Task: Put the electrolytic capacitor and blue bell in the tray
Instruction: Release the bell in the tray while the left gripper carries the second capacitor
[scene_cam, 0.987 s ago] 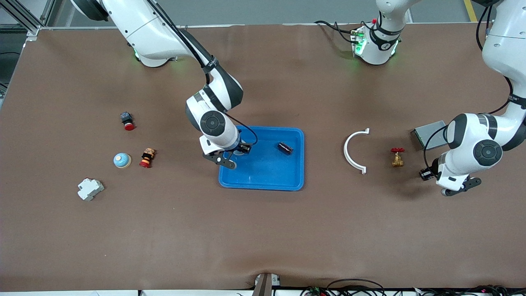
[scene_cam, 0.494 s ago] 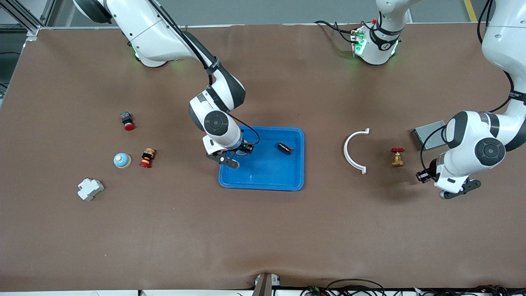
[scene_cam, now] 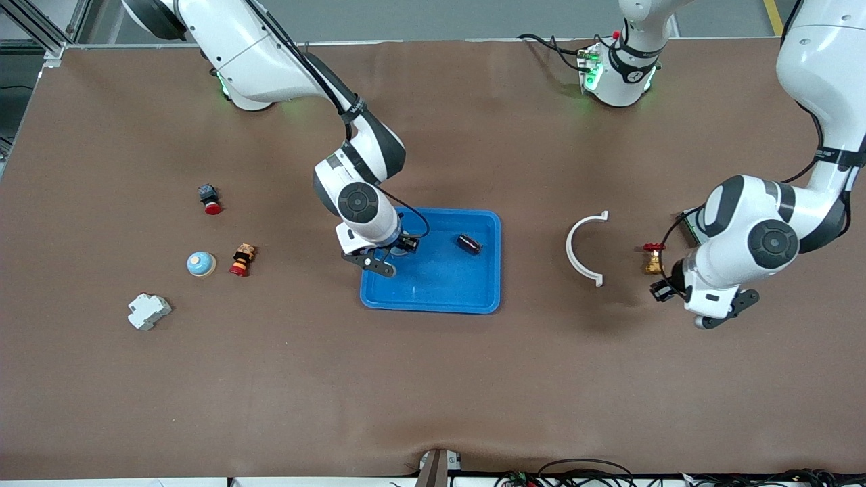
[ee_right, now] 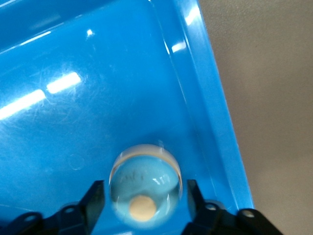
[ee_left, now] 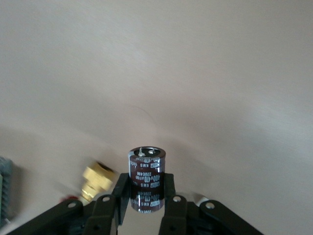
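With twelve o'clock taken as toward the bases in the front view, the table [scene_cam: 433,379] carries the tray [scene_cam: 443,301] near its middle.

The right arm [scene_cam: 358,203] reaches down to the tray's ten o'clock corner. The left arm [scene_cam: 764,237] hangs over bare table well out at the tray's three o'clock.

A white arc [scene_cam: 575,250] lies at three o'clock of the tray. At three o'clock of the arc, near it, stands a valve [scene_cam: 653,260]. A grey box [scene_cam: 690,222] sits at one o'clock of the valve, mostly hidden by the left arm.

Well out at the tray's nine o'clock sits a second bell [scene_cam: 201,264]. A white breaker [scene_cam: 149,311] lies at seven o'clock of it. A red-and-yellow button [scene_cam: 241,260] is just beside it at three o'clock, and a red-and-black button [scene_cam: 210,199] is at twelve.

The right gripper [ee_right: 145,193] is low in the tray, its fingers [ee_right: 95,196] parted on either side of the bell [ee_right: 145,183]. The bell rests on the tray floor close to the nine o'clock wall, and the fingers look just clear of it.

A dark cylinder [scene_cam: 469,243] lies in the tray at two o'clock of its centre.

The left gripper [ee_left: 145,185] is over the table at five o'clock of the valve. It is clamped on the capacitor [ee_left: 145,169], which is held off the table.
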Tool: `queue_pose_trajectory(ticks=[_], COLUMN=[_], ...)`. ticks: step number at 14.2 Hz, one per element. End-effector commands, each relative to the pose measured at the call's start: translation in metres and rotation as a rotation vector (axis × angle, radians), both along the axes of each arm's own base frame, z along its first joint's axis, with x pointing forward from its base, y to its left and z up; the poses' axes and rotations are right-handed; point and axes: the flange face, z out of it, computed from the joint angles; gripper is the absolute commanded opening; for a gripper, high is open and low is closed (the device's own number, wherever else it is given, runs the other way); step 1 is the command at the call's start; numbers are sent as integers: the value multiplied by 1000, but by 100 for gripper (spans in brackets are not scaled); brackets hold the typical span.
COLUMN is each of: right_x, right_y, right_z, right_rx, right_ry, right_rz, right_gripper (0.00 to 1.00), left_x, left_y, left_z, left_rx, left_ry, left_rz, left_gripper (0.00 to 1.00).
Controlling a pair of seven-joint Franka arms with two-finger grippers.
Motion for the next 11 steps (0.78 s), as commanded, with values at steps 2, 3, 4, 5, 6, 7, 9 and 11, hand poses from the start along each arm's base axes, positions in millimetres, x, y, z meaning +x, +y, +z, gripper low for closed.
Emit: queue_pose_trajectory(ticks=[2,3,4,5,6,7,9,11], right_x=[-1,1,2,4,10,17,34,38], right_y=[11,10,4,-5,-21,-42,-96,-141], right_z=[9,22,41,62,88,113,156,196], right_rx=[0,4,-10,-30,-38,-39,-30,-26], right_ry=[-13,-22,-9,9,20,31,46,47], right_rz=[8,11,14,32,58,114,206,337], right_gripper=[100,100,100,100,100,100,100,100], left_x=[-5,-5,-6,-7,-9,-11,-13,-20], left_y=[-63,-85,-105,-124,-147,-169,-201,-231], left_z=[17,22,27,29,31,30,32,34], left_rx=[-4,-6,-10,-16,-24,-32,-52,-59], left_ry=[-1,-15,-26,-32,-38,-40,-44,-52], left_rz=[74,96,121,143,168,191,243,278], left_gripper=[0,0,0,0,0,0,0,0])
